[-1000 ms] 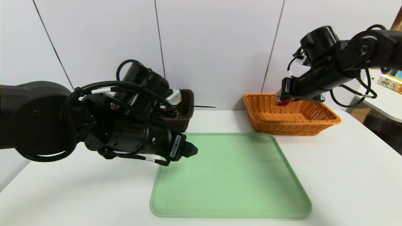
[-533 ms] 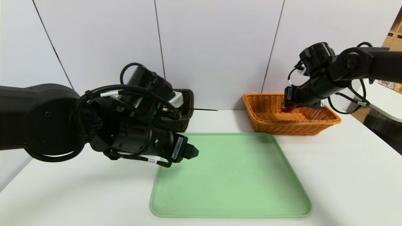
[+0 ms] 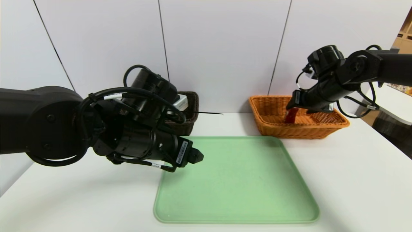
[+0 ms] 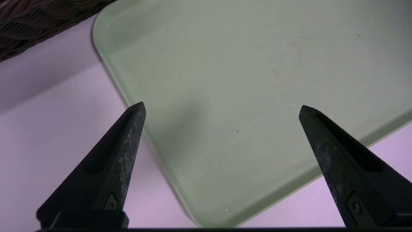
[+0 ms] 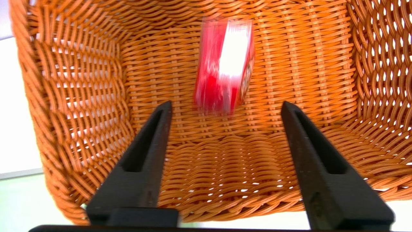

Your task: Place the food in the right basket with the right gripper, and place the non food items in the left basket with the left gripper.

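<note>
A red food packet (image 5: 223, 64) is loose inside the orange right basket (image 5: 80, 96), blurred and clear of the fingers. From the head view the red packet (image 3: 291, 115) stands on end just below my right gripper (image 3: 292, 106), over the orange basket (image 3: 322, 124). The right gripper (image 5: 226, 103) is open with nothing between its fingers. My left gripper (image 3: 196, 156) hangs open and empty over the left edge of the green tray (image 3: 238, 180). In the left wrist view the left gripper (image 4: 222, 106) shows only bare tray (image 4: 257, 64) between its fingers.
The dark brown left basket (image 3: 191, 109) stands behind my left arm, largely hidden by it, and its corner (image 4: 32, 22) shows beside the tray. A thin dark rod (image 3: 207, 112) pokes out from my left arm to the right. White table (image 3: 354, 180) surrounds the tray.
My right gripper lowered into the orange basket and opened, and the red packet dropped out of it. The left arm barely moved.
</note>
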Motion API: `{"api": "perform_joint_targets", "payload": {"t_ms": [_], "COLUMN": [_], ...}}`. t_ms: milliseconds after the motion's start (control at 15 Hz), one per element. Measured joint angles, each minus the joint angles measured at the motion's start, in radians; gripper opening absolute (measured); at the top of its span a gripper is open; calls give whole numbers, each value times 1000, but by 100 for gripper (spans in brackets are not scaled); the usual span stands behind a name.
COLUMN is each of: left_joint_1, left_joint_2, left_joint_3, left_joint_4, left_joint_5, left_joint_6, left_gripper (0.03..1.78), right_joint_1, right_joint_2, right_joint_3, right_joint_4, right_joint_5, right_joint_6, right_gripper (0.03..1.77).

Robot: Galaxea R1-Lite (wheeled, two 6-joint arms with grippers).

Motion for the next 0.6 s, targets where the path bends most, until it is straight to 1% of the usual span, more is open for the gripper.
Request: {"api": "perform_joint_targets", "payload": {"t_ms": [133,333,600], "left_joint_1": [0,0,5], "left_joint_2": [-8,-37,-108], "left_joint_3": [-1,-2,-6], "left_joint_4": [0,1,11], "left_joint_5": [0,0,4], "left_joint_6": [2,3,8], "left_gripper": [169,169,169], "right_joint_1": [3,10,30], "right_joint_2": [-20,-75,-189], "right_joint_3": [0,1,9], "right_joint_4": [13,66,197], "right_joint_5": [4,12,20], "right_joint_6": [3,9,13], "right_gripper": [132,144,155]}}
